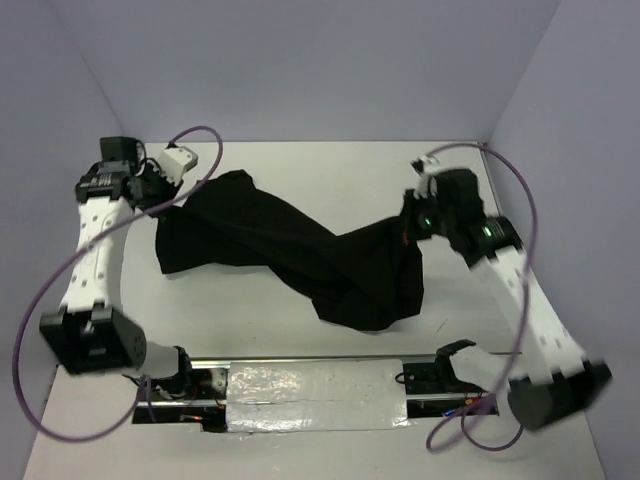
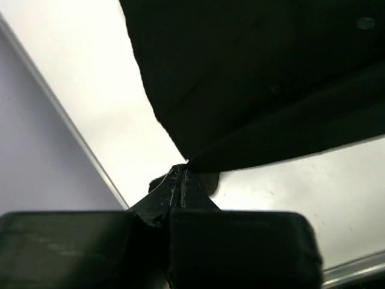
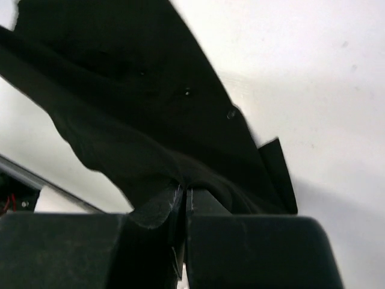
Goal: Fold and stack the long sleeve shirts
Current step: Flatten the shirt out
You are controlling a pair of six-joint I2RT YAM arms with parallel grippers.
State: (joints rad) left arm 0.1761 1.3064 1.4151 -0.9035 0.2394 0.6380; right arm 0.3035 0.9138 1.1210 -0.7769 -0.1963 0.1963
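Note:
The black long sleeve shirt [image 1: 300, 250] hangs twisted across the white table between both arms, sagging to the table at its middle. My left gripper [image 1: 185, 190] is shut on its far left edge and holds it up; in the left wrist view the shirt [image 2: 258, 78] pinches into my closed left gripper [image 2: 182, 171]. My right gripper [image 1: 412, 212] is shut on its right end; in the right wrist view the shirt [image 3: 138, 114] runs into my closed right gripper [image 3: 186, 191]. No white tag shows.
Lilac walls [image 1: 300, 60] enclose the table on the back, left and right. A metal rail with foil tape [image 1: 310, 385] runs along the near edge between the arm bases. Purple cables [image 1: 520, 210] loop off both arms.

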